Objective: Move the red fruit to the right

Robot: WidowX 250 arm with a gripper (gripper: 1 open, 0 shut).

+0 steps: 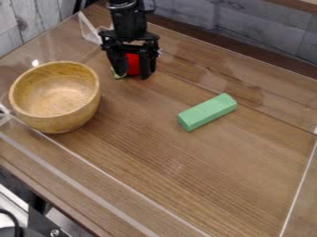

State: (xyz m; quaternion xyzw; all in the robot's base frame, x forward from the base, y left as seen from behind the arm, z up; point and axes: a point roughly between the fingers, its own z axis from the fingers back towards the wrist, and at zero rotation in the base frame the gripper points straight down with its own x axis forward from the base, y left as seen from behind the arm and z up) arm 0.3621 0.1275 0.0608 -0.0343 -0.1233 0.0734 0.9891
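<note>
The gripper (130, 63) stands low on the table (186, 176), jaws closed around the red fruit (132, 63). It looks light, hard and glossy, likely slippery; a hold across its round middle seems safest
</note>
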